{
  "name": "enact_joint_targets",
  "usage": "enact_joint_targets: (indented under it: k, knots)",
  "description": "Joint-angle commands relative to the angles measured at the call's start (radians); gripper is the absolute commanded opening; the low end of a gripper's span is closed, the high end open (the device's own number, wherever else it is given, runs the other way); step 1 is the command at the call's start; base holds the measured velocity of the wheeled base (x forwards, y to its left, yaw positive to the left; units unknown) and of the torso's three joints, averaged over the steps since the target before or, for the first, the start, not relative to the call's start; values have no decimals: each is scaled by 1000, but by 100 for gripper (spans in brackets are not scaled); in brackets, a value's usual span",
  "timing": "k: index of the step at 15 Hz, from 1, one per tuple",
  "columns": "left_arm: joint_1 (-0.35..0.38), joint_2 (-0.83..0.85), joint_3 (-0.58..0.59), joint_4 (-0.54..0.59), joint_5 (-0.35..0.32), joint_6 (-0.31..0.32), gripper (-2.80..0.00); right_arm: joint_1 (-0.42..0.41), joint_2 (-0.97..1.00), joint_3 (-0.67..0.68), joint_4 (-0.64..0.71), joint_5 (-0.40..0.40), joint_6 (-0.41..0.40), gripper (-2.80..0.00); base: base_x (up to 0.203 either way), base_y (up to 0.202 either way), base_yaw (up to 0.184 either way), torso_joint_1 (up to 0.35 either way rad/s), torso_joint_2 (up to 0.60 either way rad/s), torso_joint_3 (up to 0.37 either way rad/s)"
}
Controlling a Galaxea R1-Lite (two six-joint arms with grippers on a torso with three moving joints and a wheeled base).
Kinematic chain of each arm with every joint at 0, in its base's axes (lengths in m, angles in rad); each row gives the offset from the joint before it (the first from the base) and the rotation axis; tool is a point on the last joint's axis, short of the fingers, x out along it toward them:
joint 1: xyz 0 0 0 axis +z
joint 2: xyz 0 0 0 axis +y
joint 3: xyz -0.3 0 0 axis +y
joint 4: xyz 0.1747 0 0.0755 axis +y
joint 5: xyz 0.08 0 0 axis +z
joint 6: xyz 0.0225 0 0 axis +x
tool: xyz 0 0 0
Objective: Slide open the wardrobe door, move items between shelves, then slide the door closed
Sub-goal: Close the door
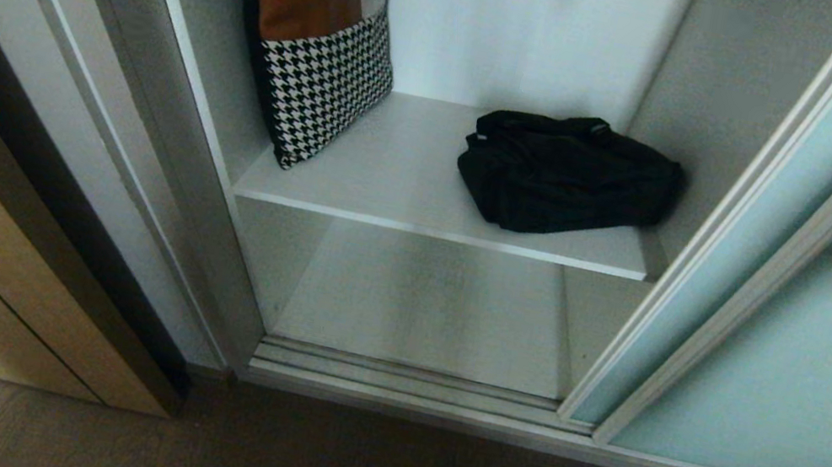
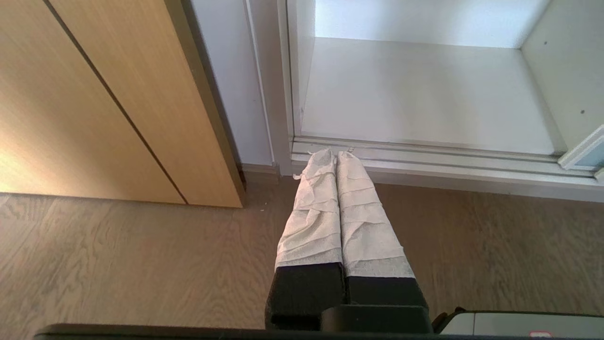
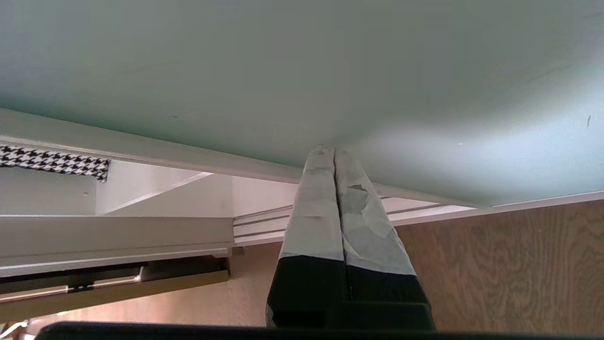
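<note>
From the head camera I see the black bag on the upper shelf, right of a houndstooth cushion. My right wrist camera shows the right gripper pressed shut, tips at the aqua sliding door (glass fills that view). The left gripper is closed above the floor.

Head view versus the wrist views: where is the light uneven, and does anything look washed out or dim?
Head view: the upper shelf is bright, the lower shelf shadowed, the black bag nearly featureless. Left wrist view: sun glares on the wood cabinet. Right wrist view: a pale bright patch spreads on the door.
</note>
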Motion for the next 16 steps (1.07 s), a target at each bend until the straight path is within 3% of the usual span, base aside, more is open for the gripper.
enact_joint_targets:
  k: [1, 7, 11, 16]
  knots:
    - [0, 2, 0, 0, 0, 1, -280, 16, 27, -7, -10, -3, 3, -280, 0, 0, 0, 0, 0, 0]
    - [0, 2, 0, 0, 0, 0, -280, 85, -22, 52, -11, -7, 2, -280, 0, 0, 0, 0, 0, 0]
    - [0, 2, 0, 0, 0, 0, -280, 129, -19, 52, -11, -76, 3, -280, 0, 0, 0, 0, 0, 0]
    - [0, 2, 0, 0, 0, 1, -280, 254, -35, 49, -12, -139, 2, -280, 0, 0, 0, 0, 0, 0]
